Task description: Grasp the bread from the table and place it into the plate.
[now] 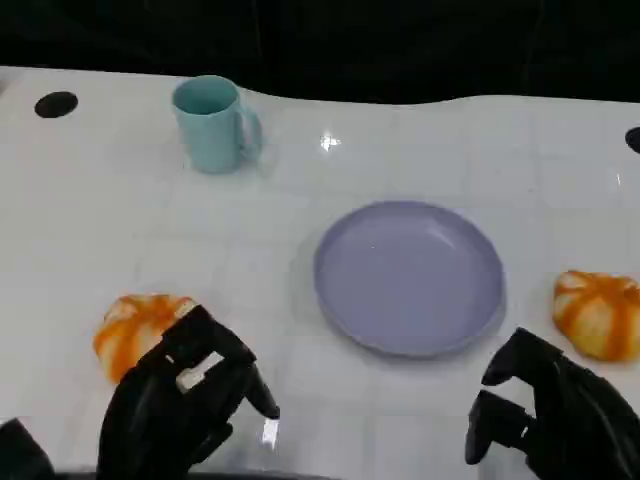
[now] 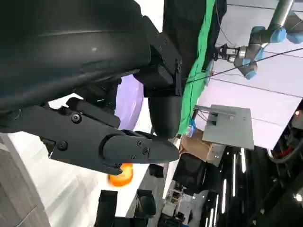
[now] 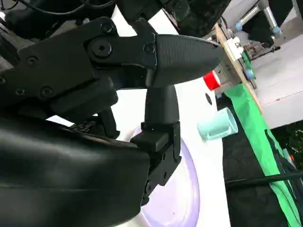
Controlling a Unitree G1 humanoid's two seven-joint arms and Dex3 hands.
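Your left hand (image 1: 180, 405) sits low at the near edge of the table, fingers nearly closed and holding nothing. Its body covers part of the left bread (image 1: 140, 330) in the head view; the fingertips are off to the right of the bun and higher than it, not touching it. That bread lies just ahead of the hand and slightly to its outer side, a rounded orange-and-white bun with its longer side running roughly left to right.

Your right hand (image 1: 555, 415) is also at the near edge, fingers apart and slightly curled, gripping nothing. A second bread (image 1: 598, 314) lies ahead of it and a little to its outer side, with a clear gap between them.

The plate (image 1: 408, 277) is between the two breads, bare, nearer the right one. A teal cup (image 1: 213, 124) stands well back on the left, out of any likely path.

The left hand looks nearer to its bread, so a short reach forward and a close over the bun's top seems the next step, followed by a carry inward and to the right to the plate.
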